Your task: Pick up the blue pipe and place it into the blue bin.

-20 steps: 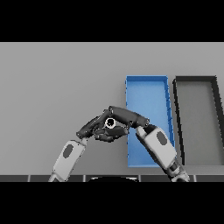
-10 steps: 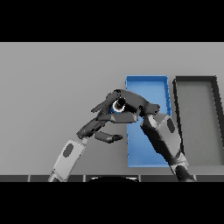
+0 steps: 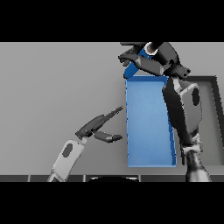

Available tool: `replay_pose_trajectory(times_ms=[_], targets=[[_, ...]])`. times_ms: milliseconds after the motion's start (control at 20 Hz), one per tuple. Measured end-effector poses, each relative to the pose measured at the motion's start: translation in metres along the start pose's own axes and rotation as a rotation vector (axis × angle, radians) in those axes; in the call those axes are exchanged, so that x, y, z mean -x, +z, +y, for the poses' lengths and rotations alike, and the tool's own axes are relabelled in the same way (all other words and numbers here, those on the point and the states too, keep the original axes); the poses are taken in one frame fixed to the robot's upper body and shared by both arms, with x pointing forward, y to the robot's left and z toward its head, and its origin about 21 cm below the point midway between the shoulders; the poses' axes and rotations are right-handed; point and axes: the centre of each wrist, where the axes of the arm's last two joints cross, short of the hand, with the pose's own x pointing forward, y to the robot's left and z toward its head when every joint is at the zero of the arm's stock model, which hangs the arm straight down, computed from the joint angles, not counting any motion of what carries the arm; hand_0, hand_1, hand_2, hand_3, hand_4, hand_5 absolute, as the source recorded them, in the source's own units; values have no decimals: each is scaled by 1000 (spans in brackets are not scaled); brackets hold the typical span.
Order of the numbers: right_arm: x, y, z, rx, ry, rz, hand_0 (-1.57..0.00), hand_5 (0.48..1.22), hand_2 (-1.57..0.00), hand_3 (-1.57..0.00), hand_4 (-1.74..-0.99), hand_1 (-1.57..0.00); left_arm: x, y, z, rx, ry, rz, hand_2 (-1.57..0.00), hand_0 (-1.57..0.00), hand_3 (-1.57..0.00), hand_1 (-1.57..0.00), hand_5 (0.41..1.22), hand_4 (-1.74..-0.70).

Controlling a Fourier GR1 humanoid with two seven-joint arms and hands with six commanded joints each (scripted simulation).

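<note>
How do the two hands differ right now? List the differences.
The right hand is raised at the far end of the blue bin, while the left hand sits low over the grey table beside the bin's left wall. The right hand's fingers are curled round the blue pipe; the left hand's fingers are straight and hold nothing. Both hands are dark, on white and grey arms.

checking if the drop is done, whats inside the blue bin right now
The blue bin shows only bare floor. The right hand holds the blue pipe above its far edge; the right arm covers its right wall.
</note>
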Motion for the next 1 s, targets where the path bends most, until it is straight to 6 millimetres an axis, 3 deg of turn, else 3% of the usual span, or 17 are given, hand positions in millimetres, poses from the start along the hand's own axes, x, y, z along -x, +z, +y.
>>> replay_pose_trajectory(times_ms=[100, 250, 400, 550, 750, 1000], targets=[[3, 5, -24, 77, 24, 20, -1571, 1221, -1571, -1571, -1741, -1571, -1, 2, 0, -5, -6, -8, 1, 1, 1, 1, 411, -882], [27, 28, -56, 184, 42, 131, -1571, 1221, -1571, -1571, -1741, -1571, -1, 5, 4, -12, -31, -20, 1, 1, 1, 1, 415, -871], [53, 58, -66, 255, -1, 207, -1571, 1221, -1571, -1571, -1741, -1571, -1, 6, 5, -12, -34, -7, 1, 1, 1, 1, 419, -865], [75, 85, -70, 308, -4, 314, -1571, 1221, -1571, -1571, -1741, -1571, 6, 6, -2, 7, -19, -1, 1, 1, 1, 1, 422, -875], [108, 122, -63, 396, -34, 463, -1571, 1221, -1571, -1571, -1741, -1571, 1, 9, -1, -8, -5, -9, 1, 1, 1, 1, 427, -880], [125, 147, -45, 514, -35, 664, -1571, 1221, -1571, -1521, -1741, -1571, 4, 9, -8, -2, 4, -4, 1, 1, 1, 1, 422, -888]])
